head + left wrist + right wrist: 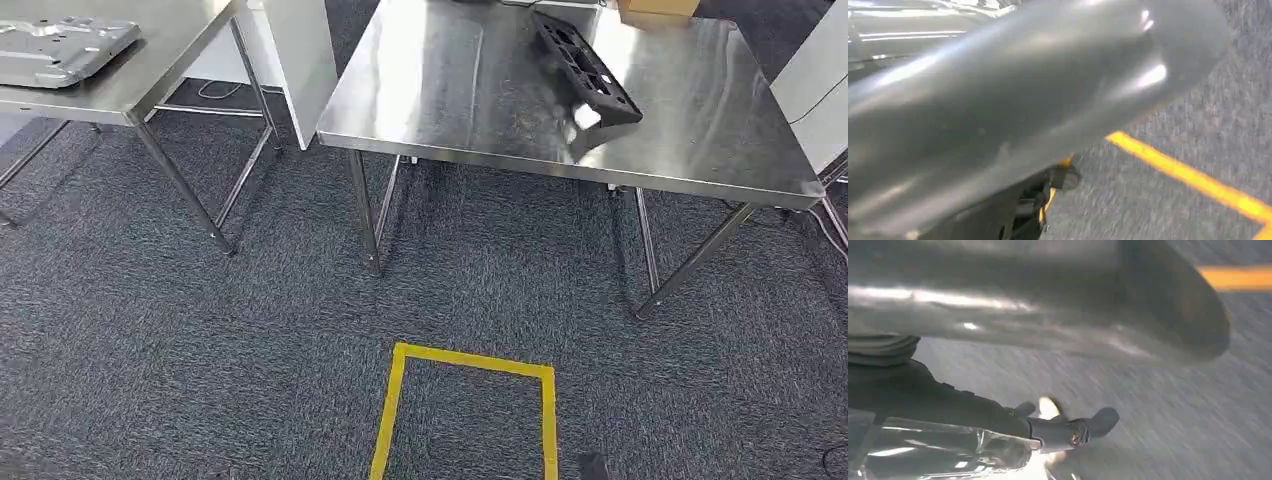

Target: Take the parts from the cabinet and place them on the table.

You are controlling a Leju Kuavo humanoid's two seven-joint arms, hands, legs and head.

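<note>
a black part [585,68], long and ribbed with cut-outs, is lying diagonally on the steel tabletop [450,90] ahead in the head view, toward its far right side, its near end tilting toward the front edge. a second steel tabletop [150,70] is standing to the left, well apart, and a flat grey metal part [55,45] is resting on it near its front edge. a cardboard box [655,8] is sitting at the far edge of the first tabletop, behind the black part. grey carpet [250,330] is covering the floor, and yellow tape [470,362] is marking a rectangle on it in front of the tabletops.

in the left wrist view the left robot hand [1038,205] is showing as dark blurred shapes under a big silver cover, so i cannot tell how its fingers are lying or whether it is holding anything. in the right wrist view the right robot hand [1068,430] is reaching out over the carpet with dark fingers; something shiny and crinkled is lying beside it, but the blur is too strong to tell whether the hand is gripping it.
</note>
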